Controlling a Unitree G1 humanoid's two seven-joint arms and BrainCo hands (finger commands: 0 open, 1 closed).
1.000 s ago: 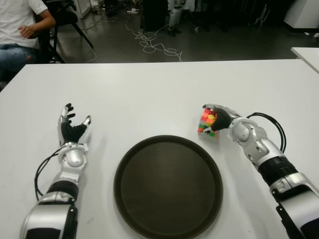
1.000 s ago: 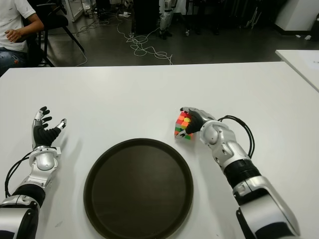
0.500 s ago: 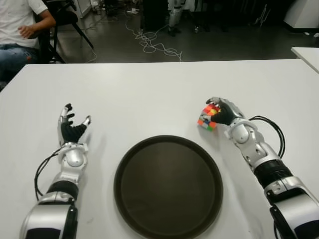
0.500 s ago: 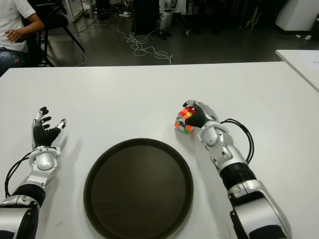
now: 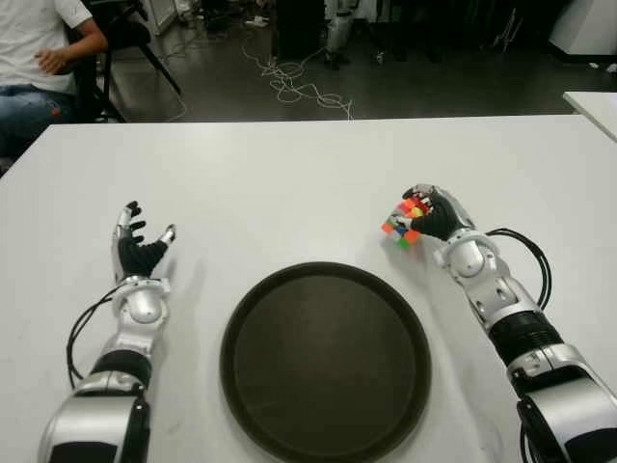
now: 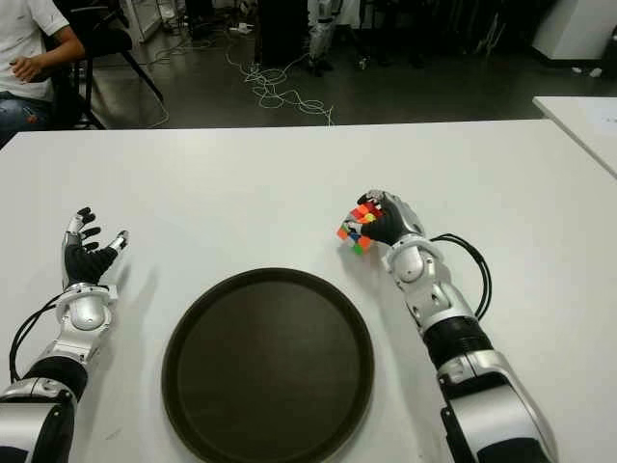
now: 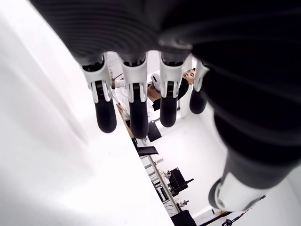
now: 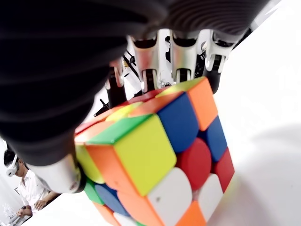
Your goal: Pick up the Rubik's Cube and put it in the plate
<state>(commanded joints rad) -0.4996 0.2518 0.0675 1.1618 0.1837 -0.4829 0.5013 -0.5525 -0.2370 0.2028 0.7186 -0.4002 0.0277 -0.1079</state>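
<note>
The right hand has its fingers wrapped around the cube, holding it tilted and, as far as the eye views show, just clear of the white worktop. The right wrist view shows the cube filling the palm with fingertips hooked over its far edge. The dark round plate lies nearer the robot and toward its left from the cube, close by, its far right rim just below the held cube in the eye views. So the coming move is probably a short carry inward and to the left, over that rim. The left hand shows to the left of the plate, fingers spread and holding nothing, well apart from the cube.
</note>
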